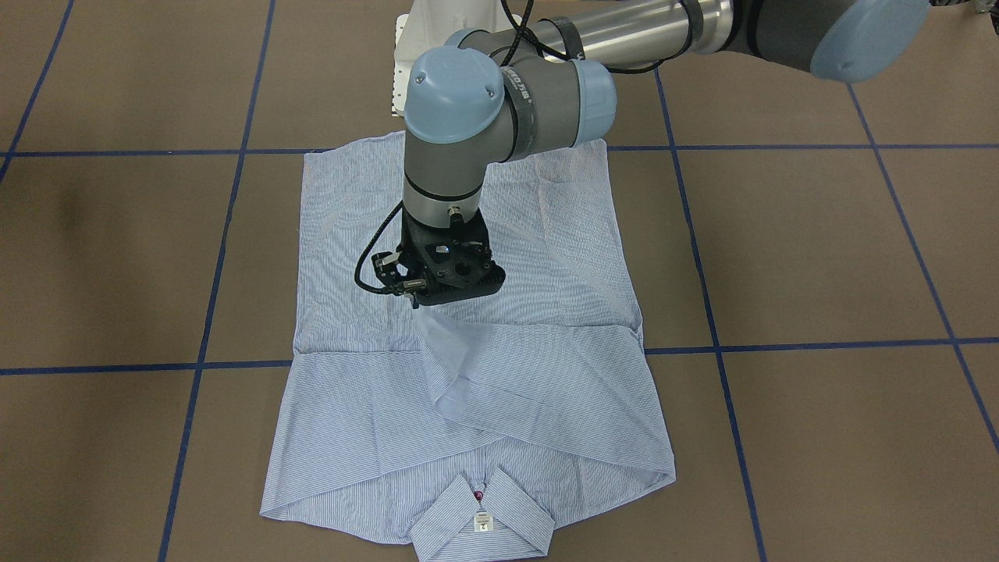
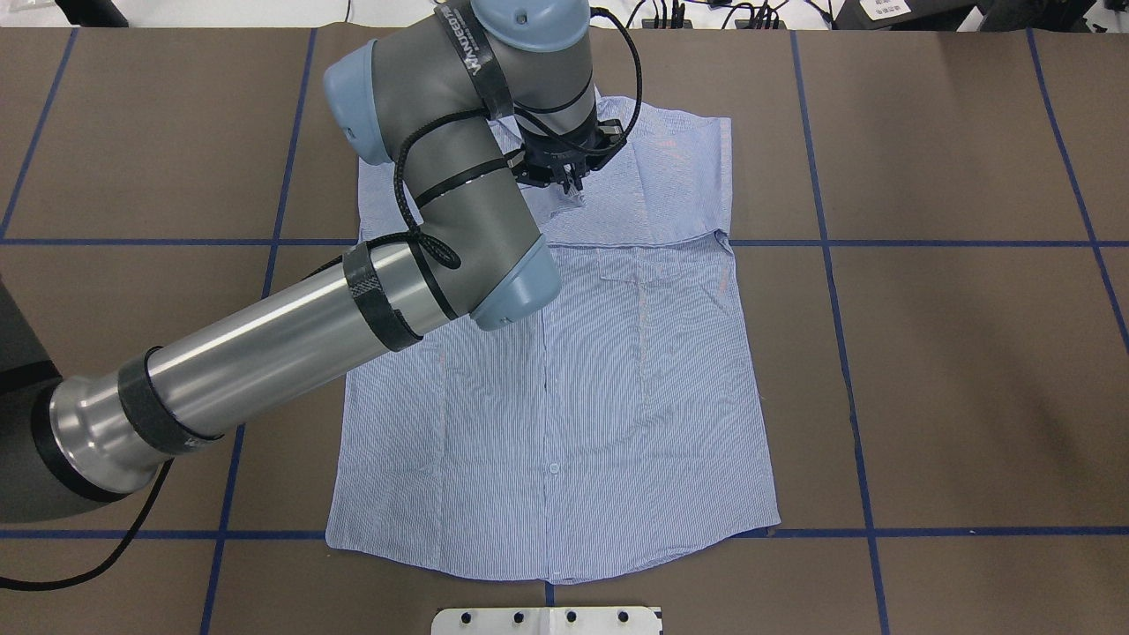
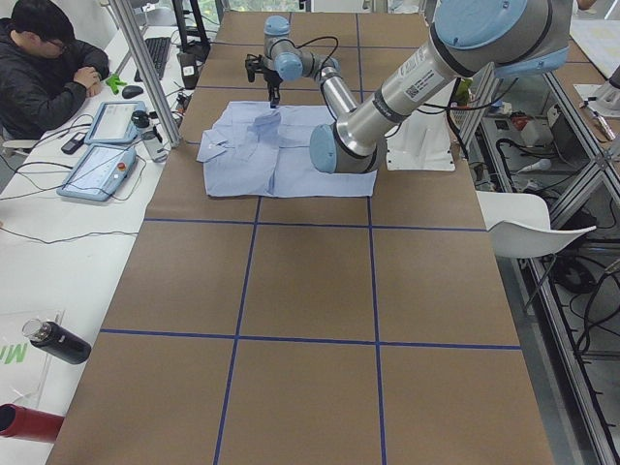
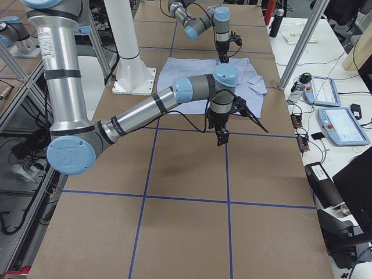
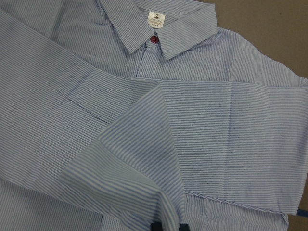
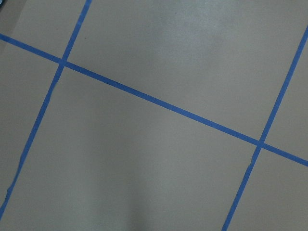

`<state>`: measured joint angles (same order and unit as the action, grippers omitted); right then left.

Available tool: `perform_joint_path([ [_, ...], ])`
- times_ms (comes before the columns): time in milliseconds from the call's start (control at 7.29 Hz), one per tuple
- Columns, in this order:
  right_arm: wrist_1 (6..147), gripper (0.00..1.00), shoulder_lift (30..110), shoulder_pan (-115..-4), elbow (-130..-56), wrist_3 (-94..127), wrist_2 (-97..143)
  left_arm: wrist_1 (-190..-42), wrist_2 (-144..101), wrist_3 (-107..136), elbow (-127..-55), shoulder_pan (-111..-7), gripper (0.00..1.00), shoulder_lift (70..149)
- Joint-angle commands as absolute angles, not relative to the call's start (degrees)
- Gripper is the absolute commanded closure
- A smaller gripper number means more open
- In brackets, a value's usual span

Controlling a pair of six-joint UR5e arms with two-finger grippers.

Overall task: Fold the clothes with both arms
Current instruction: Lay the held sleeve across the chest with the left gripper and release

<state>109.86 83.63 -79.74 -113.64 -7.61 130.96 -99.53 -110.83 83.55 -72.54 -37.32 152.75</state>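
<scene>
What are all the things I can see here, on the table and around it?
Shirt: one, light blue with fine white stripes, spread on the table, one sleeve end raised.
Table: one, brown with a blue tape grid, under everything.
Pedestal: one, white, on the table beside the shirt.
Screens: two, grey-framed, on the side desk.
Bottles: two, one black and one red, on the side desk's near end.
Person: one, dark jacket, seated at the side desk.
Left arm: one, grey with light blue caps, reaching over the shirt.
Left gripper: one, black, opening to let go of that sleeve end.
Right arm: one, same colours, over bare table beside the shirt.
Right gripper: one, black, hanging above bare table; open or shut, I cannot tell.
</scene>
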Motion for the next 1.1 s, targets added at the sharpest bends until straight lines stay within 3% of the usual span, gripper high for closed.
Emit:
perform_joint_path([
  [0, 109.9, 0.0, 83.7, -79.7, -113.6, -7.6, 131.0, -109.6, -110.8, 88.3, -68.6, -35.3, 0.0, 155.1],
  [412, 109.9, 0.0, 83.4, -79.6, -113.6, -6.8, 131.7, -109.3, -111.0, 85.5, -69.9, -35.4, 0.0, 153.1],
  [549, 109.3, 0.0, 83.0, -79.3, -113.9, -3.9, 132.5, -107.0, -111.1, 82.3, -74.2, -35.4, 0.0, 149.8],
  [686, 104.2, 0.0, 83.6, -77.3, -113.8, 1.5, 132.6, -101.0, -111.1, 78.1, -82.1, -35.4, 0.0, 145.4],
  [960, 89.1, 0.0, 85.2, -67.7, -115.8, 25.3, 132.0, -98.0, -111.1, 71.6, -105.2, -35.2, 0.0, 127.9],
])
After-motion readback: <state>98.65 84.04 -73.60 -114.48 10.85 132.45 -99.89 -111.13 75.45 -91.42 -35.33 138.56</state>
